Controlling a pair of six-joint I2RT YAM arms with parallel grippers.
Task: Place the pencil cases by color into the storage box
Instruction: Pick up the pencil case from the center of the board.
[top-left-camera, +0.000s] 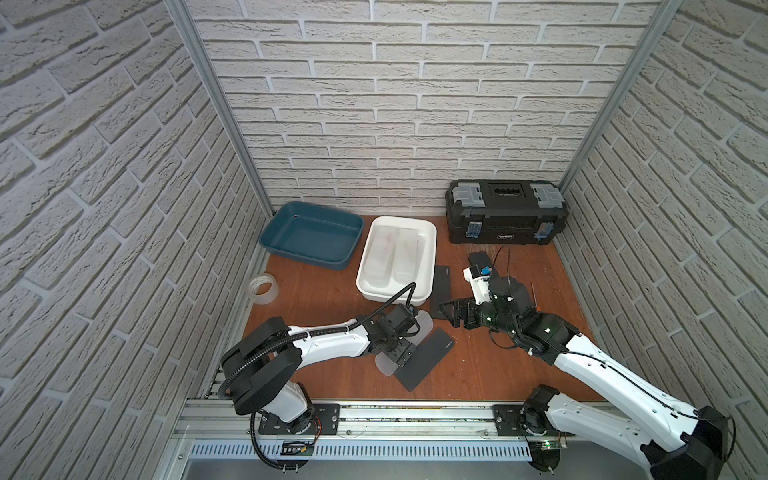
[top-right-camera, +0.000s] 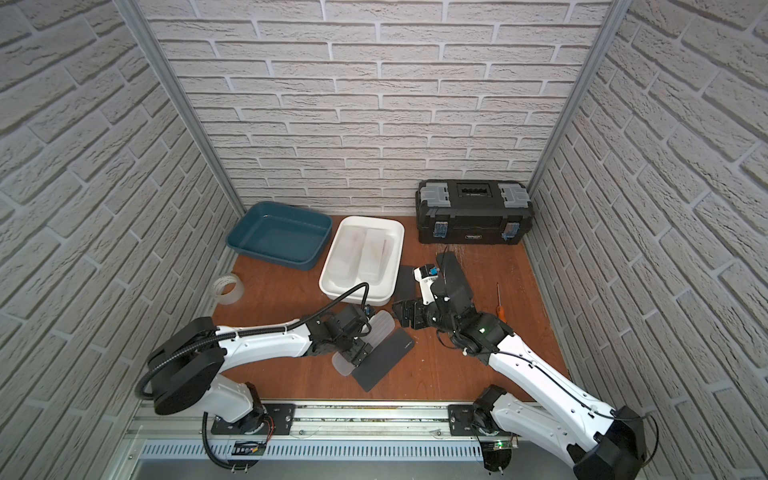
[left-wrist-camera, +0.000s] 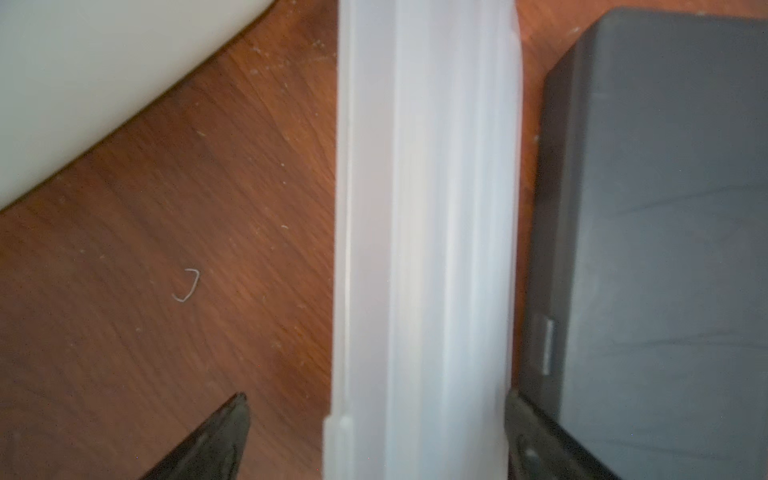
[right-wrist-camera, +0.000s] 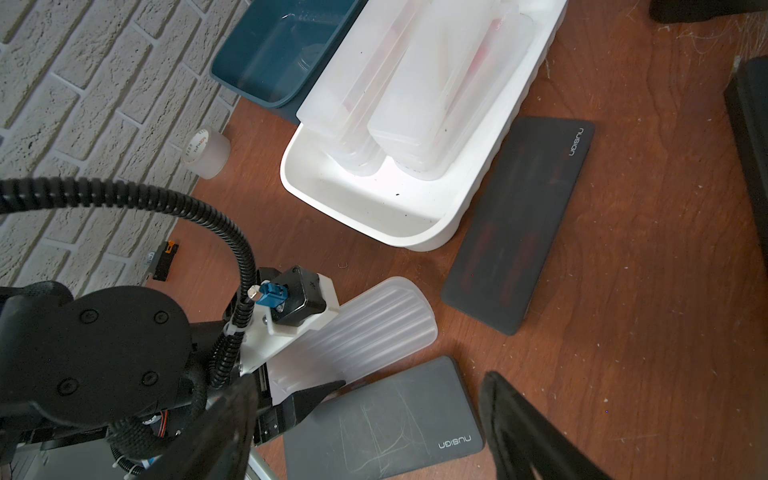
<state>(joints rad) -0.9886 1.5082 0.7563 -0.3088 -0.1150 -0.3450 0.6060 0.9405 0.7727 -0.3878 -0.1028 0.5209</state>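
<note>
- Straddling a frosted pencil case (left-wrist-camera: 424, 208) that lies flat on the desk (top-left-camera: 478, 374), the left claw (top-left-camera: 397, 353) stands wide and grips nothing.
- One finger (left-wrist-camera: 216, 436) is clear of the case, with bare wood between them. The other sits right at the opposite long edge, squeezed between this case and a black pencil case (left-wrist-camera: 665, 208) lying alongside.
- The step in hand looks like the grasp of this frosted case. The claw is in position around it but has not yet closed.
- Just ahead of the left claw is the white tray (top-left-camera: 432, 245), with two frosted cases (right-wrist-camera: 415, 104) already inside. To the left of that is the blue tray (top-left-camera: 303, 255), with nothing in it.
- I judge that the white tray takes the frosted cases and the blue one is meant for the black.
- The next move calls for closing evenly on the two long edges without pinching or dragging the black neighbour.
- After that comes a lift high enough to clear the tray's near rim, then laying the case beside or on the two inside.
- The right claw (top-left-camera: 444, 311) hovers beyond the black case, fingers apart with nothing between them. A second black case (right-wrist-camera: 519, 224) lies against the white tray's side, near that claw.
</note>
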